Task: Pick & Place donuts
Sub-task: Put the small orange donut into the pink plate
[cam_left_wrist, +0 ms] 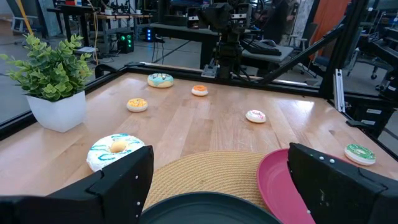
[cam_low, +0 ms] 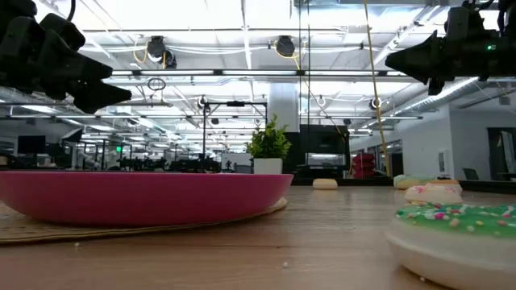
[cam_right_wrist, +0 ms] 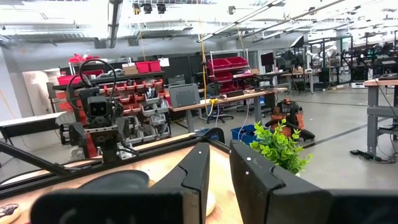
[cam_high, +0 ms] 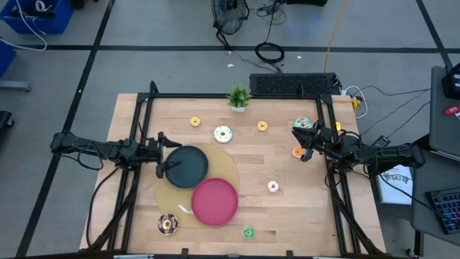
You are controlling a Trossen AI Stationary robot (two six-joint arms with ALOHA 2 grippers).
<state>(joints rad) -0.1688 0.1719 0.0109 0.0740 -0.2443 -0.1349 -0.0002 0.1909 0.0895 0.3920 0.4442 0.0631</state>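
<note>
Table first: bare wood, with a round woven mat left of centre carrying a dark plate and a pink plate, the two just touching at their rims. A small potted plant stands at the far edge.

Donuts, scattered and all off the plates: white-iced donut just past the mat's far edge; mint donut and orange donut at the right side; yellow donut and a second small orange one toward the far edge; pink-white donut right of the pink plate; green donut and chocolate donut at the near edge.

Left gripper hangs over the dark plate's left rim, fingers spread wide, nothing between them. Right gripper is raised above the table with fingers drawn nearly together — no donut visible in them (its wrist view shows only a narrow gap).

Relation that matters: the right gripper sits between the mint and orange donuts, both just beside it — orange toward the near side, mint toward the far. My read is that the right arm is far nearer these two; the left arm's closest is the yellow donut, beyond the dark plate. Rings lie flat, so no long axis to align.
</note>
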